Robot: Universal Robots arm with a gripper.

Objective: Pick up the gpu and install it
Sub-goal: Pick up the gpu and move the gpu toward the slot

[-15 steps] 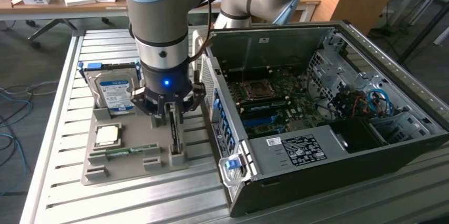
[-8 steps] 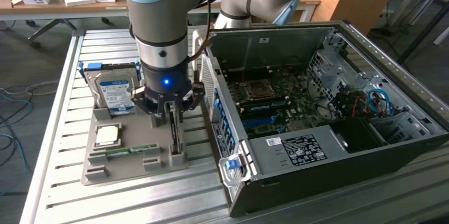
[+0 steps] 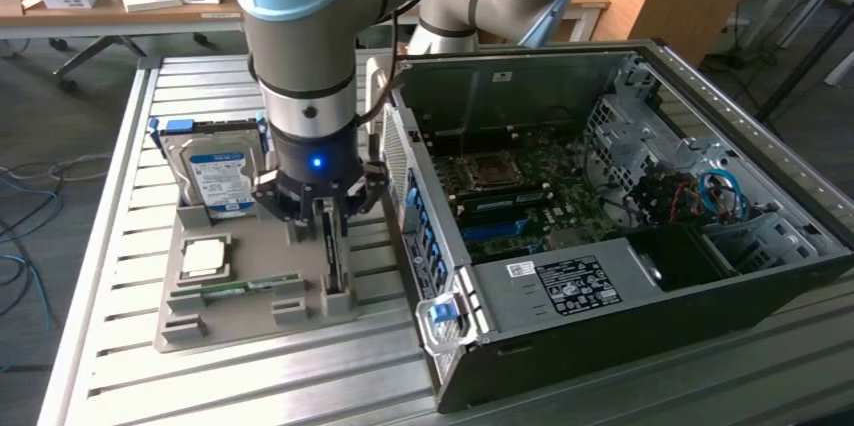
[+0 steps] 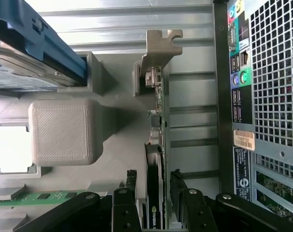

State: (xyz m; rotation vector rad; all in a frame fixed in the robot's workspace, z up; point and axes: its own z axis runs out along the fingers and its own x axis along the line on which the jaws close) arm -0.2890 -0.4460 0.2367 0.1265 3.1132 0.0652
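**Jaws part open, astride the gpu (image 3: 332,266) in its slot**

At the exterior view's left, well clear of the jaws, a hard drive (image 3: 220,176) with a blue-and-white label stands upright in the grey holder (image 3: 180,321) on the slatted metal worktop (image 3: 120,196). Nearer the jaws, a square processor chip (image 3: 204,258) lies flat in its recess and a narrow green memory stick (image 3: 240,288) stands on its long edge in slotted supports. Now the jaws themselves: they're down over the holder's case-side edge, part open, with one of the dark fingers (image 4: 132,193) on either side of the gpu. In the wrist view a slim gap shows beside each finger, so there's no squeeze on the board. The gpu stands on edge right between the jaws, its silvery bracket (image 4: 158,53) at the end beyond them. Just past the jaws, on the exterior view's right, sits the open computer case (image 3: 534,76), motherboard (image 3: 534,196) exposed.
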